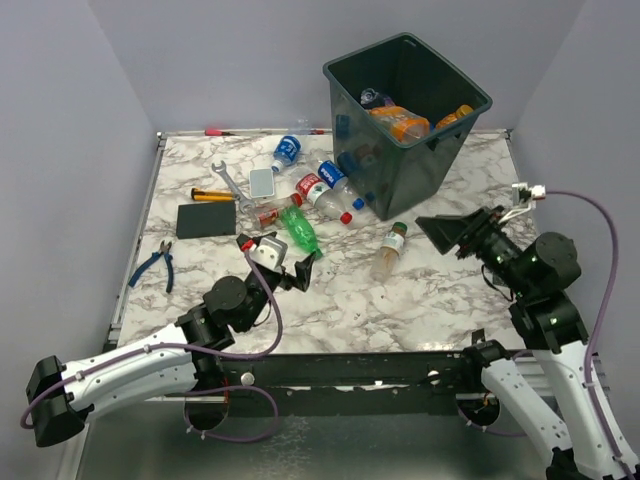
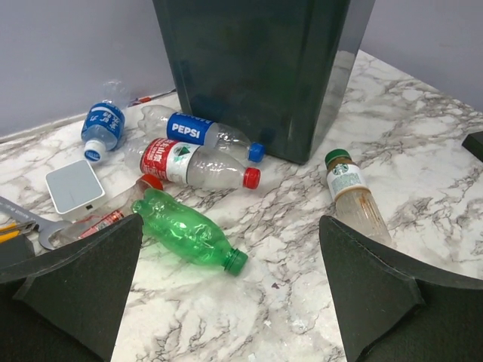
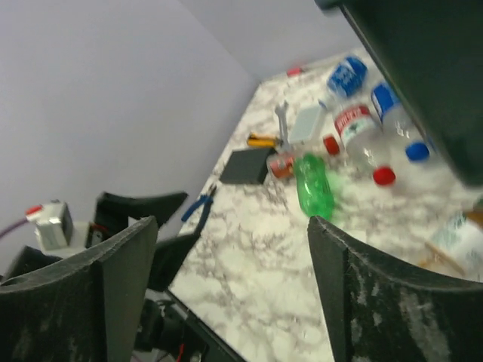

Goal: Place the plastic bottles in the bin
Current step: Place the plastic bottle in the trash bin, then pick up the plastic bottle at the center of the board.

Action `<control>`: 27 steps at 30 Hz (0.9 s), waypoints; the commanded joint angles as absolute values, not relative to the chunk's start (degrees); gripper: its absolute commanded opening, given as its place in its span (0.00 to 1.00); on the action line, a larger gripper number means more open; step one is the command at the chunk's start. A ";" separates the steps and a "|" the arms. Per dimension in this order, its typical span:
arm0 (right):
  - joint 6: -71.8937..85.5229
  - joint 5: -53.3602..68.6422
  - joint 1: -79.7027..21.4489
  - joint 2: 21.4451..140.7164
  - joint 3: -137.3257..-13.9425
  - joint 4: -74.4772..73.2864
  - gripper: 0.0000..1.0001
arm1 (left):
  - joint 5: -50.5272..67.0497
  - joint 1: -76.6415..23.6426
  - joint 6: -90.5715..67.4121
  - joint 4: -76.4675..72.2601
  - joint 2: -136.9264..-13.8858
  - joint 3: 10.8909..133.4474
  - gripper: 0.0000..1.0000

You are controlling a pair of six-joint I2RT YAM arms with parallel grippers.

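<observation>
in front of the bin (image 1: 400,180), left claw (image 1: 278,258) and right claw (image 1: 458,228) spread, empty; green bottle (image 1: 298,230) may roll if nudged.

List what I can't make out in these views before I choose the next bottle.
- Bin contents: top view, its near wall hides the lower part, so no bottle count; left wrist view cuts off its rim.
- Red-capped clear bottle: left wrist view, partly hidden by that wrist's own finger.
- Brown bottle: right wrist view, blurred and cut by the right edge.
- Red item at the far table edge: top view, too small to identify.
</observation>
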State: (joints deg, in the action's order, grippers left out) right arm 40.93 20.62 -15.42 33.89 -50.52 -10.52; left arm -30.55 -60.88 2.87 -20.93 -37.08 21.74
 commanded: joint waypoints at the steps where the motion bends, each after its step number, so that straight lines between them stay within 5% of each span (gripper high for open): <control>1: 42.82 19.75 -15.42 28.20 -42.56 -19.81 0.89 | -33.99 -61.18 -1.37 -11.21 -39.97 28.99 0.99; 8: 56.07 15.03 -15.42 22.49 -25.94 -18.12 0.95 | -29.78 -61.22 -1.48 -9.18 -44.21 30.32 0.99; 16: 51.98 9.18 -15.45 17.98 -19.72 -17.38 0.95 | -29.08 -61.45 -1.21 -12.23 -46.07 28.46 0.99; 27: 49.14 13.89 -15.44 28.77 -16.39 -5.82 1.00 | -27.47 -62.04 -0.78 -15.67 -46.02 26.62 0.99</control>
State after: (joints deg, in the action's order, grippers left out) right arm 52.40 13.72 -15.42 24.14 -15.40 -10.85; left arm -29.36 -61.63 -0.84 -13.85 -46.39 26.81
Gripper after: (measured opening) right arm 0.995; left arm 0.991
